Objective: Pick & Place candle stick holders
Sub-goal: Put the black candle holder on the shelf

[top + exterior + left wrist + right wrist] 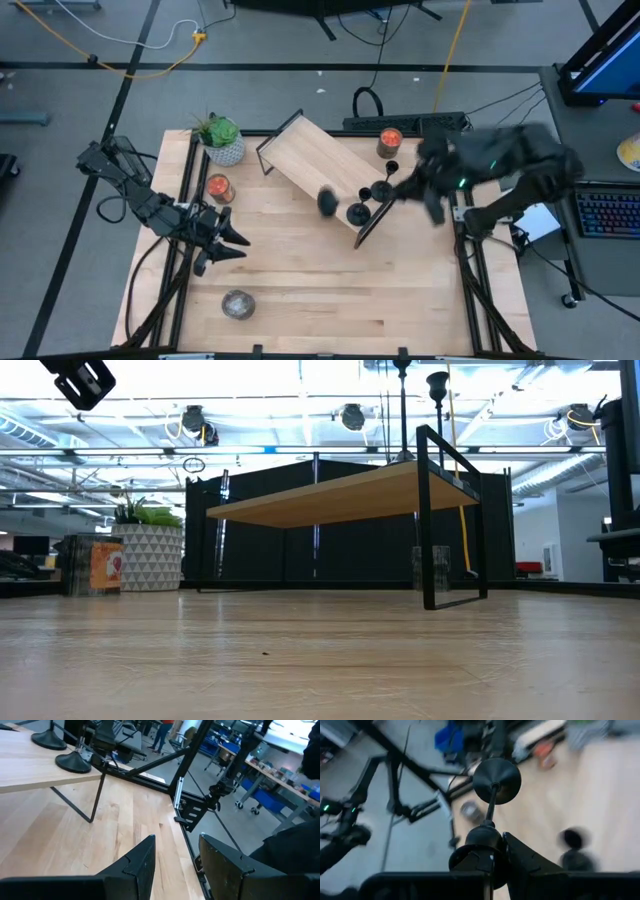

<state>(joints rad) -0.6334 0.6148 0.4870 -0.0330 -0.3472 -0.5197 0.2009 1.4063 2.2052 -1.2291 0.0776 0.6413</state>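
Note:
A tilted wooden shelf (320,170) on a black frame stands mid-table. Two black candle stick holders (357,213) (328,200) rest on it by their round bases; the low view shows their stems (402,410) (437,400). My right gripper (495,865), blurred in the high view (398,188) over the shelf's right end, is shut on a third holder (492,800). My left gripper (175,865) hovers over the table's left side (228,243), open with nothing between its fingers. My right gripper pinches the holder's cup end (482,842) between its two fingers. The stem and round base (496,780) point straight away from the fingers, along them. The holder is lifted clear of shelf and table.
A potted plant (222,140) and an orange jar (219,188) stand at the far left, and another orange jar (389,142) behind the shelf. A grey round jar (238,303) sits near the front left. Bare wood lies between shelf and near edge.

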